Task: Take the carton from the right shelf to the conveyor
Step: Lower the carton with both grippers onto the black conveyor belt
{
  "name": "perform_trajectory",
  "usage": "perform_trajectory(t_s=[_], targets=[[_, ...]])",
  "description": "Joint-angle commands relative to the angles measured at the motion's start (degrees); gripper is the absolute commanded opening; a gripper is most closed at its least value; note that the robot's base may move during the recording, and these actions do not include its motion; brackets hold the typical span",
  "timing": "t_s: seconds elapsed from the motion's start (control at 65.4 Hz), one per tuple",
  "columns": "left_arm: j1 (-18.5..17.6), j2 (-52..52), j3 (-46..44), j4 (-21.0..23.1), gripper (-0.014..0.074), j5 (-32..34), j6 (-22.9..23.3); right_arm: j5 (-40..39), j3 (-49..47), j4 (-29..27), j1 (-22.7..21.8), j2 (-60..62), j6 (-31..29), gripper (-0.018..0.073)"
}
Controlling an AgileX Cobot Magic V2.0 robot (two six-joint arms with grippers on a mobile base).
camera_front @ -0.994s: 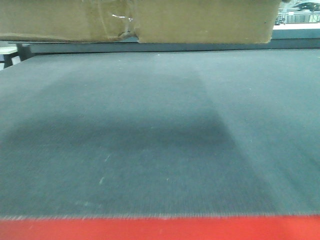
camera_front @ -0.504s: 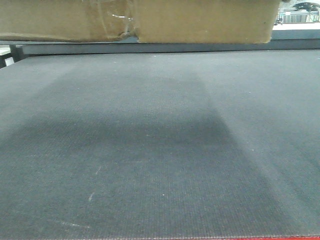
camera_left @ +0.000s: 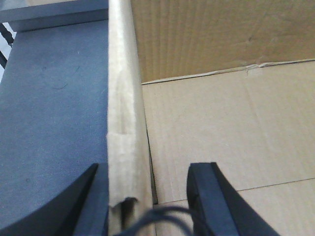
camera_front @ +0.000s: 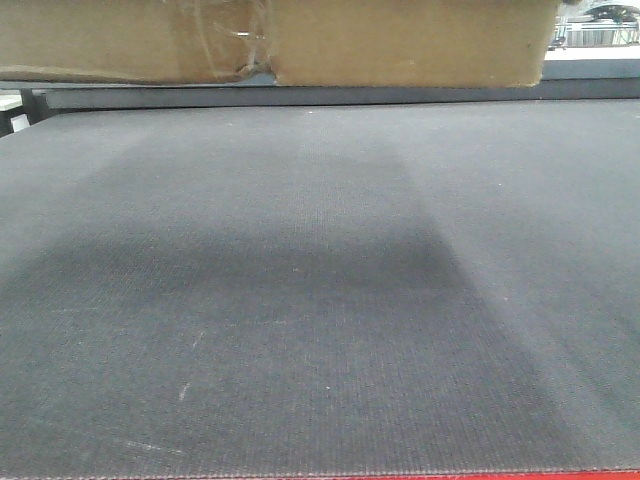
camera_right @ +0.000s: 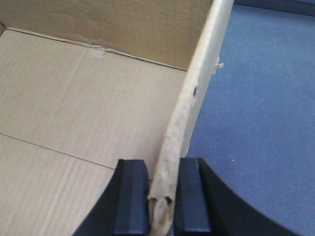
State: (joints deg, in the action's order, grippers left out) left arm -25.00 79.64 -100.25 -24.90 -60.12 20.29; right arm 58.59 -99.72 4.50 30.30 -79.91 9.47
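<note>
Looking across the wide dark grey, finely textured conveyor belt [camera_front: 320, 300], I see its weave filling almost the whole front view. Only a thin red strip [camera_front: 560, 477] shows at its near edge. A broad soft shadow lies across the middle of the belt.

Along the top of that view sits the large plain brown corrugated cardboard carton [camera_front: 300, 40], with its lower edge over the far part of the belt. Crinkled clear tape [camera_front: 240, 40] runs down over a torn notch in the bottom seam. From here I cannot tell whether the carton rests on the belt or hangs just above it.

The carton is open at the top, and both wrist views look down into it at the bare cardboard floor and flap joints.

The left gripper [camera_left: 142, 206] straddles the carton's left wall. One black finger is outside over the belt. The other finger [camera_left: 206, 196] is inside and clearly apart from the cardboard, so these jaws stand apart and are not pinching. A thin black cable [camera_left: 152, 216] loops across the bottom of that view.

The right gripper [camera_right: 161, 201] is closed tight on the carton's right wall. Its two black pads [camera_right: 132, 196] press the frayed top edge between them, and the grey belt lies just beyond the wall.
</note>
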Motion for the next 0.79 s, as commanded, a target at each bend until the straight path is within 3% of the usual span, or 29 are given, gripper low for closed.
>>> perform_trajectory(t_s=[0.0, 0.352, 0.581, 0.78], targets=[[-0.4, -0.6, -0.3, -1.3, -0.0009, 3.1, -1.6, -2.5, -0.1, -0.8, 0.2, 0.5, -1.4, -0.0067], [-0.4, -0.6, -0.3, -1.3, -0.0009, 4.7, -1.6, -2.6, -0.1, -0.9, 0.2, 0.5, -1.4, -0.0067], [-0.3, 0.6, -0.4, 3.9, -0.0009, 0.6, -1.6, -1.2, -0.1, -1.2, 0.1, -0.9, -1.4, -0.0067], [-0.3, 6.1, 1.5, 5.1, -0.0009, -1.5, -1.6, 1.3, -0.1, -0.3, 0.1, -7.3, -1.4, -0.0067]])
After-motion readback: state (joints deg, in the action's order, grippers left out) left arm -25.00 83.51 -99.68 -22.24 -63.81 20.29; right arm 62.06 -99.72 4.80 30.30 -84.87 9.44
